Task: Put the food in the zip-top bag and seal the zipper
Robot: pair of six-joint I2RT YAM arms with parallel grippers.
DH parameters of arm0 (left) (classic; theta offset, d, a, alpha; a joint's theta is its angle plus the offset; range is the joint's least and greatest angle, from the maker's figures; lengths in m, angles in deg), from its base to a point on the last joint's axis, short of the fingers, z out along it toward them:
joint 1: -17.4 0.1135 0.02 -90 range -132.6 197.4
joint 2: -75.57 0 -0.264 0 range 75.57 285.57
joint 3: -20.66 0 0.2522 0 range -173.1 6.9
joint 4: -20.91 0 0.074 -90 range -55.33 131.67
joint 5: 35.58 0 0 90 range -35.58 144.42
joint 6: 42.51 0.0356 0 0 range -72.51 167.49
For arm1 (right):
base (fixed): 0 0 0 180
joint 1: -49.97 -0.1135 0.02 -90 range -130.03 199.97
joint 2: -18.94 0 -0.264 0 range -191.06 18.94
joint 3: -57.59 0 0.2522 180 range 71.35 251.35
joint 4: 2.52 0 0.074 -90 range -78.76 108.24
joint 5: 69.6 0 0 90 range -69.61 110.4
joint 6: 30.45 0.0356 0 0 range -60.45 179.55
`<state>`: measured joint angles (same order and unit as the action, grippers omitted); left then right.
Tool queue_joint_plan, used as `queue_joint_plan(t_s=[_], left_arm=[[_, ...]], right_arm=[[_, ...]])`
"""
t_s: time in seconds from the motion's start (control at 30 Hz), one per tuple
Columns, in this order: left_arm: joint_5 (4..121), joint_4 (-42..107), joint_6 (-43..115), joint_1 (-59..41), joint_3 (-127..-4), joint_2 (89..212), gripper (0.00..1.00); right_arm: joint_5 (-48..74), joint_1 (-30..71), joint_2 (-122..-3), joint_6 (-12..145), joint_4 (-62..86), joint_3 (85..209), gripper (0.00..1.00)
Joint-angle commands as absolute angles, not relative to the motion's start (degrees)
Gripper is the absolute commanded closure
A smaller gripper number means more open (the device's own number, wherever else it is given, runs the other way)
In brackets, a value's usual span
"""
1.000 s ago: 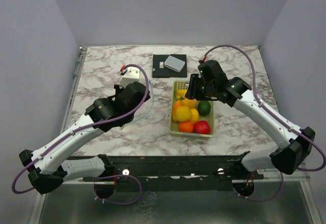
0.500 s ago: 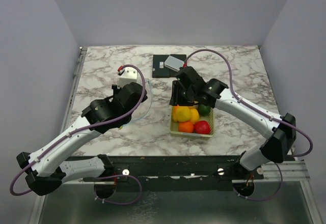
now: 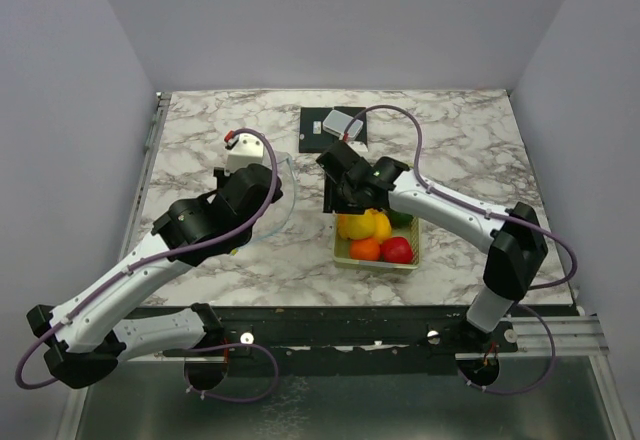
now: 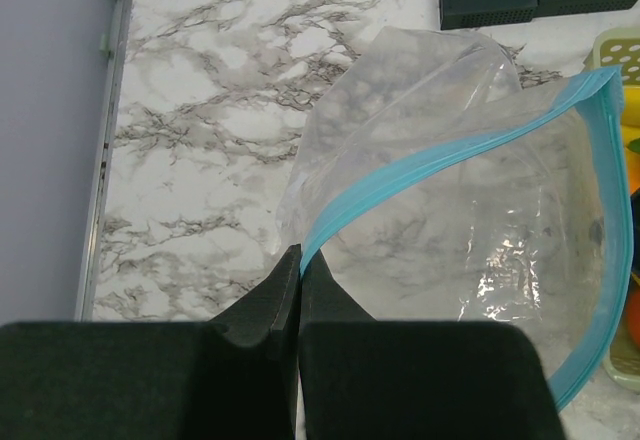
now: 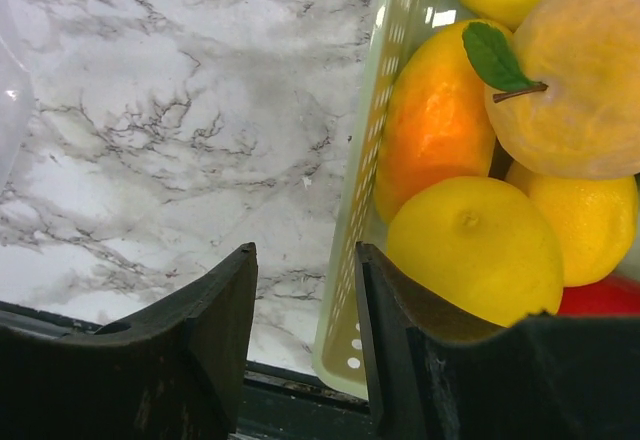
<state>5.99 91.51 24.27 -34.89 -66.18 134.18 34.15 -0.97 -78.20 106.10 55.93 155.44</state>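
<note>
- left pincer [image 4: 298, 265]: clenched. You have it grasping the zip-top bag [image 4: 470, 240] by its mouth edge, right where the zipper [image 4: 420, 165] begins. This pinch likely lifts one lip so the mouth gapes toward the fruit.
- zip-top bag: directly ahead of the left pincer's tips, fanning forward and to their right. It is thin clear film, crinkled and glossy, and the marble pattern shows through it.
- zipper: a narrow light blue strip. It starts at the left pincer's tips, arcs away to the right, then bends back at the far corner. It looks unsealed.
- right pincer [image 5: 305, 252]: released, with the jaws partway apart and nothing held. The wall of the basket [image 5: 365, 160] runs up between its fingers, nearer the right one. You cannot tell whether they touch.
- basket: pale yellow-green plastic with slotted sides, ahead of the right pincer and to its right.
- food: all of it sits in the basket, ahead-right of the right pincer, and none is in the bag.
  - lemon [image 5: 470, 245]: smooth yellow with a dimple, just beyond the right finger.
  - orange-blushed fruit [image 5: 435, 125]: oval, lying against the basket wall.
  - round yellow fruit [image 5: 570, 80]: matte, with a green leaf, farther ahead.
  - red apple [image 3: 397, 250]: at the near right.
- tabletop [image 5: 150, 110]: white with grey marble veining, ahead-left of the right pincer.
- progress, as a judgement: loading has not begun. The right pincer seems placed for a first pick.
</note>
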Motion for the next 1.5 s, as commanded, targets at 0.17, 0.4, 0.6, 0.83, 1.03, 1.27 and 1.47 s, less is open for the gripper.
queue_joint_plan(t_s=[0.17,0.4,0.6,0.83,1.03,1.27,1.47], left_arm=[[5.3,91.3,24.8,-34.6,-65.0,132.4,1.0],[5.3,91.8,24.7,-34.6,-65.1,131.9,1.0],[5.3,92.3,24.2,-34.6,-65.3,131.7,1.0],[5.8,92.5,23.6,-34.6,-65.3,131.9,1.0],[6.3,92.6,23.0,-34.5,-65.9,132.9,1.0],[7.8,92.4,21.5,-34.6,-65.7,134.2,1.0],[8.4,92.3,20.6,-34.6,-65.8,135.4,1.0]], right_arm=[[38.5,-2.1,-83.7,109.9,57.1,157.9,0.5],[42.1,-2.1,-88.1,111.4,59.8,159.6,0.5],[42.4,-2.1,-90.2,111.4,59.0,159.6,0.58],[43.4,-2.1,-89.9,109.8,58.6,158.3,0.83],[45.0,-1.9,-88.0,108.2,58.3,155.6,0.99],[46.0,-0.4,-84.4,104.5,57.4,150.4,0.99],[47.6,2.4,-80.7,100.8,55.5,145.1,0.99]])
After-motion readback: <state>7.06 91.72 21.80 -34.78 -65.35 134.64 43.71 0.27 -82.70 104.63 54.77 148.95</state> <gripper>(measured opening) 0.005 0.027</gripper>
